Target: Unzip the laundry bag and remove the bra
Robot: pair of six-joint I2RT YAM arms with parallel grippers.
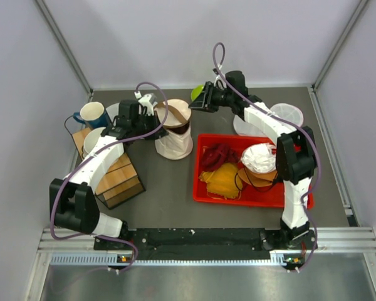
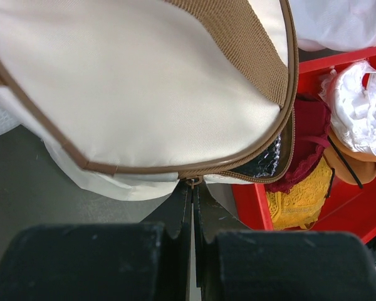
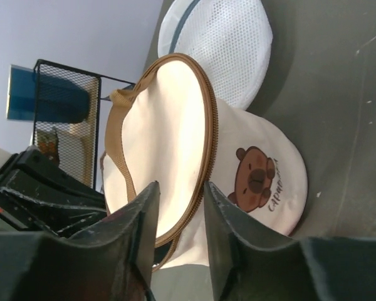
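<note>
Laundry bag (image 3: 250,147), soft cream fabric cylinder

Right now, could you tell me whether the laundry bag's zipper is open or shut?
Partly open: the laundry bag gapes along one stretch of its lid edge, with something dark showing inside; the rest looks zipped.

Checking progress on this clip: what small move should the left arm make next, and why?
Probably drag the zipper pull further round the laundry bag rim. The left gripper is shut at the pull, and the lid gapes only at one side, where something black shows.
</note>
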